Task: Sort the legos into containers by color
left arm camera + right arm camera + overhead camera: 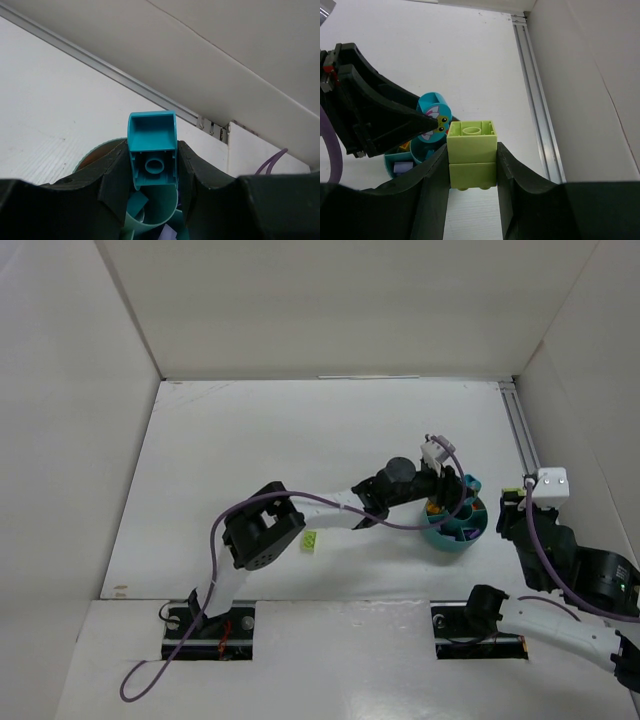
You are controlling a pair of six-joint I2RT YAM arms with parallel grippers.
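1. The teal brick (152, 160) is pinched between the left jaws, hanging over the bowl (445, 543) at the right centre of the top view. If you release it off-centre, it could strike a divider and hop into the wrong wedge. A purple piece (170, 232) lies just beside the teal ones below it.
2. The jaws grip only the brick's lower part, and most of it stands proud of the fingertips, so a jolt could twist it loose.
3. The left jaws sit close to the bowl. Dropping lower may nudge the rim and slide or tip the bowl.
4. The right jaws pinch a lime green stack (471, 155), seemingly two bricks joined, near the bowl. If you bring both arms over the bowl together, the jaws could collide.
5. A loose lime green brick (312, 540) lies on the table (300, 440) just beside the left arm's elbow, at the lower centre. Pulling that arm back, or its purple cable (400, 523), could sweep the brick away.
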